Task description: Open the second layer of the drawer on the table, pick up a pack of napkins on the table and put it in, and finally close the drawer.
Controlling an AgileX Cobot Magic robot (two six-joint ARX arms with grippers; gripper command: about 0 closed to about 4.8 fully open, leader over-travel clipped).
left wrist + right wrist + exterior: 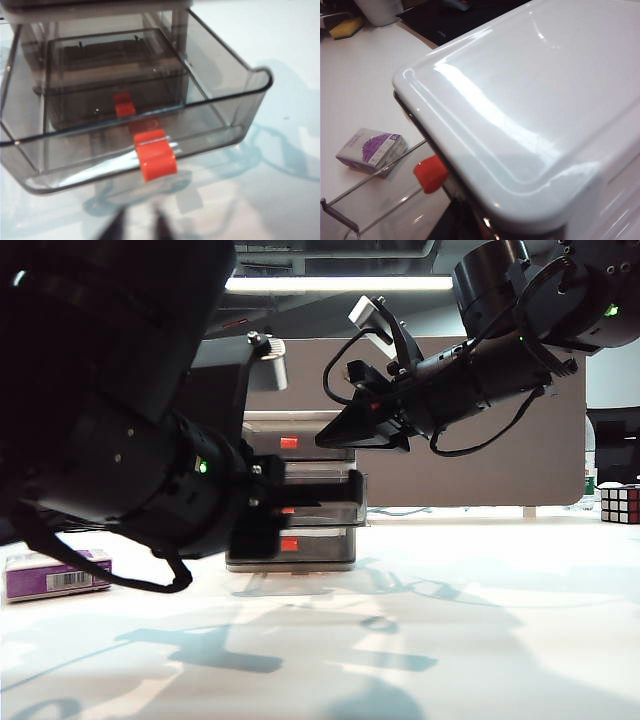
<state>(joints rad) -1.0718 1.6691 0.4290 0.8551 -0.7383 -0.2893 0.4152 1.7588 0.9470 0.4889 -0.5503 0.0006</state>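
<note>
One drawer (300, 490) unit is standing on the table (480, 620), a pale grey frame with three smoky tiers, each carrying one small red handle, so three handles showing from the front. The second layer (150, 95) is sitting pulled out well forward of the frame; it is holding nothing, and its red handle (156, 157) is facing the left wrist camera. One pack of napkins (57, 574) is lying flat on the table, well apart from the unit on the left of the exterior view, purple with a barcode label facing the front. One colour cube (620, 504) is sitting far off at the right edge of the table.

Two arms are working. The left gripper (262, 530) is reaching in roughly level from the left at the front of the unit. In its wrist view only the dark fingertips (116, 229) are showing, with a narrow gap between them, just short of the red handle and gripping nothing. The right gripper (345, 435) is hanging slanted down from the upper right, beside the unit's top tier, with its camera looking across the glossy lid. Its fingers are shut on nothing.
</note>
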